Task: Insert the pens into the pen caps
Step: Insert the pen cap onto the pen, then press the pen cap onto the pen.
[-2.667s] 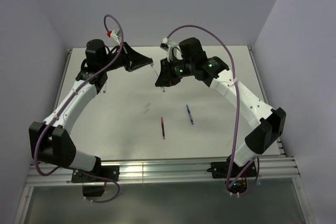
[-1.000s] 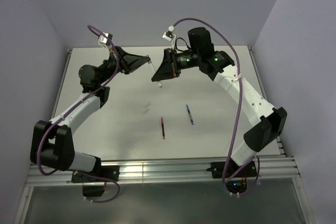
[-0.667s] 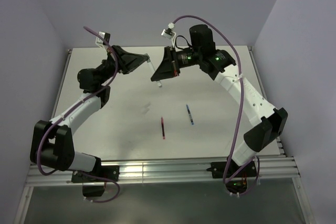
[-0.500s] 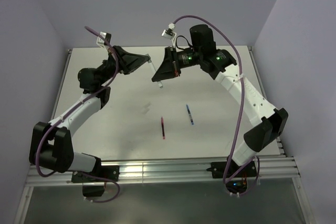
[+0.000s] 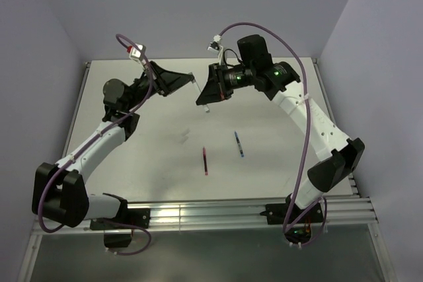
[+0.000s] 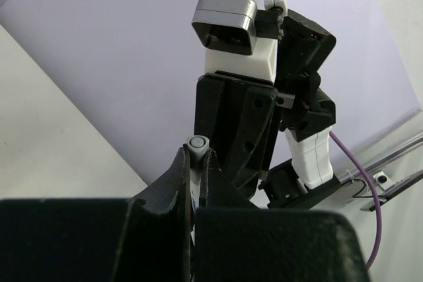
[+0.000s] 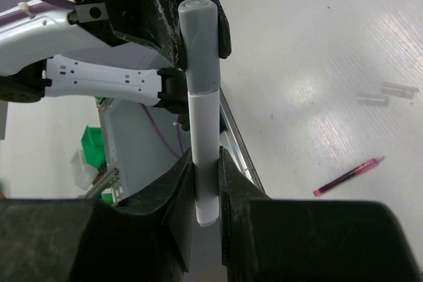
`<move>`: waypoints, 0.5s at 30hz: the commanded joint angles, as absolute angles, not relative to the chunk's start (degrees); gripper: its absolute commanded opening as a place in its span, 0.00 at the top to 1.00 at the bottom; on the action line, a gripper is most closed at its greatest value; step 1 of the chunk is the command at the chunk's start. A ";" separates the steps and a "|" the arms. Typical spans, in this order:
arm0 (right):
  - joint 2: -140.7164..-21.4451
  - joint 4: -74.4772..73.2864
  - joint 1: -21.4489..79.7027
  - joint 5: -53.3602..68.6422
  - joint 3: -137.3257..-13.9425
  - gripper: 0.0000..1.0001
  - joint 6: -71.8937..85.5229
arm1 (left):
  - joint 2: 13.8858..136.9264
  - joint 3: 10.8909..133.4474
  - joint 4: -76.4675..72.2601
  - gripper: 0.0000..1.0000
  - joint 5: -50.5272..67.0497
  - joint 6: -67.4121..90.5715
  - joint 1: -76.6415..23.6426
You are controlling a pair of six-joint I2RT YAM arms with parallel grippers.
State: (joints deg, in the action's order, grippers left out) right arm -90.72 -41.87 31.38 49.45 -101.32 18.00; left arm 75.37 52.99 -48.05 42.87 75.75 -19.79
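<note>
table [image 5: 264, 171]: pale | red pen [image 5: 205, 161] | blue pen [image 5: 238, 144] | two pale caps [image 7: 372, 99]

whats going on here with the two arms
Both arms are raised over the table, working on one pen together. The right gripper pinches a white pen, whose far end sits inside a grey cap. The left gripper is clamped on that cap. A red pen and a blue pen lie loose on the table.
</note>
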 commanded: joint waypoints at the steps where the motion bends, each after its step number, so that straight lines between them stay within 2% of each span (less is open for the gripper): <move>1: -90.44 -27.51 30.06 38.42 -108.89 1.00 17.93 | 74.97 52.56 -41.77 1.00 58.62 72.25 -25.66; 10: -92.55 -31.63 30.58 33.49 -112.59 1.00 15.83 | 75.15 55.19 -31.03 1.00 59.06 63.37 -27.51; 15: -91.94 -31.73 30.85 30.51 -112.32 1.00 12.93 | 74.88 52.39 -41.83 1.00 61.87 71.01 -28.38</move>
State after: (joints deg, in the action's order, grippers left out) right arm -92.12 -50.39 32.16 41.08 -106.94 14.41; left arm 75.42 55.37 -41.67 40.40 68.77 -21.80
